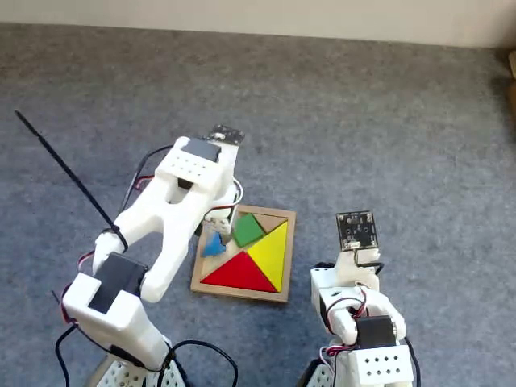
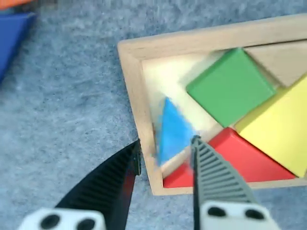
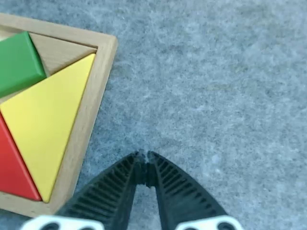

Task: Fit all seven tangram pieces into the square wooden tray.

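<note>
The square wooden tray lay just below the middle of the high view, on grey carpet, and the step in hand looked like seating the small light-blue triangle in the open pocket at the tray's left side. That piece sat tilted, one edge apparently riding on the tray's inner wall, not flat. The left gripper hung over it with fingers spread, the black one outside the wall and the pale one inside at the triangle's corner, so the piece looked released, not clamped. The next move likely called for nudging or re-gripping the triangle so it dropped flat beside the green square. Already seated were a large red triangle, a large yellow triangle and a bare-wood triangle, all glossy and thick-edged. A dark blue piece and a sliver of an orange piece waited on the carpet outside. The right gripper was clenched on nothing, beside the tray's right rim.
</note>
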Robot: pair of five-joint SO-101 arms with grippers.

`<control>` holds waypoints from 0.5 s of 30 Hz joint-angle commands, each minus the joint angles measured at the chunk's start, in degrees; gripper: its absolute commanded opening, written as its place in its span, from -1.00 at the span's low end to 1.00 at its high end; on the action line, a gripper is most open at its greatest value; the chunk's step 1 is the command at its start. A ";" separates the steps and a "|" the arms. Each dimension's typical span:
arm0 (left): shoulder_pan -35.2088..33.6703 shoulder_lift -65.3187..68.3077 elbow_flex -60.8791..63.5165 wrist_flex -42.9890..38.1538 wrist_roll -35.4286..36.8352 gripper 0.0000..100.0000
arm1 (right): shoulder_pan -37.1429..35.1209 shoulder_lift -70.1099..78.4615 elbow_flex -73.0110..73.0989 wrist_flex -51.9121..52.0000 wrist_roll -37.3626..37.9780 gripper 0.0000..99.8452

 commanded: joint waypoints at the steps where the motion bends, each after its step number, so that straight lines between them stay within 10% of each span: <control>1: 1.01 -3.12 -0.66 -0.70 0.79 -0.53 | -0.40 -0.57 8.48 0.31 -0.26 -0.96; 15: -4.09 -9.19 -1.01 3.78 -10.90 -0.69 | -0.40 -0.57 8.48 0.31 -0.26 -0.96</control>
